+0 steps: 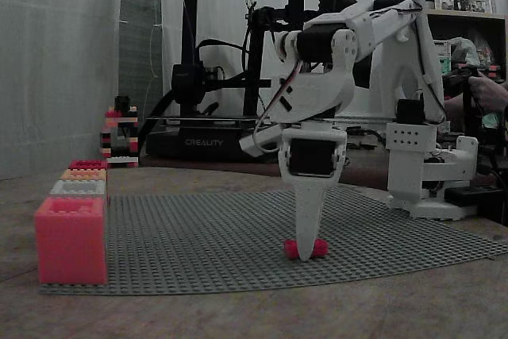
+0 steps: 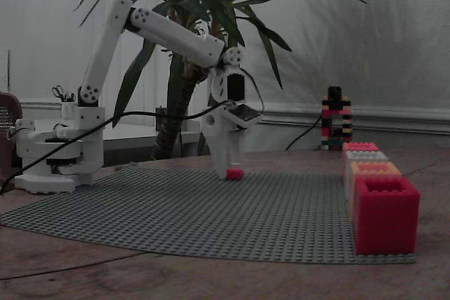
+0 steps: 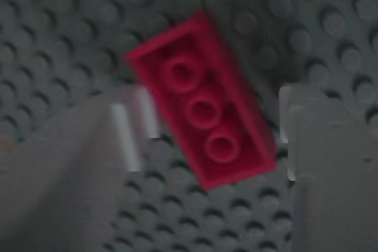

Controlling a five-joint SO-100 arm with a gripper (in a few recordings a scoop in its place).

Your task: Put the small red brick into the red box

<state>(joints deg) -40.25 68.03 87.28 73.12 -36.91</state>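
The small red brick (image 3: pixel 201 110) lies flat on the grey studded baseplate (image 1: pixel 198 236), its three studs facing up in the wrist view. My gripper (image 3: pixel 212 125) points straight down over it and is open. One finger (image 3: pixel 133 128) sits against the brick's left side, while the other finger (image 3: pixel 307 140) stands a little apart on the right. In both fixed views the fingertips hide part of the brick (image 1: pixel 318 248) (image 2: pixel 235 173). The red box (image 2: pixel 385 214) is at the end of a row of boxes along the plate's edge, far from the gripper (image 2: pixel 230 172); it shows small at the row's far end (image 1: pixel 87 164).
The row also holds a salmon-pink box (image 1: pixel 70 240), a white box (image 1: pixel 78 188) and an orange box (image 2: pixel 373 168). A brick tower (image 2: pixel 336 117) stands beyond the row. A 3D printer (image 1: pixel 238 61) and a plant (image 2: pixel 204 33) are behind the table.
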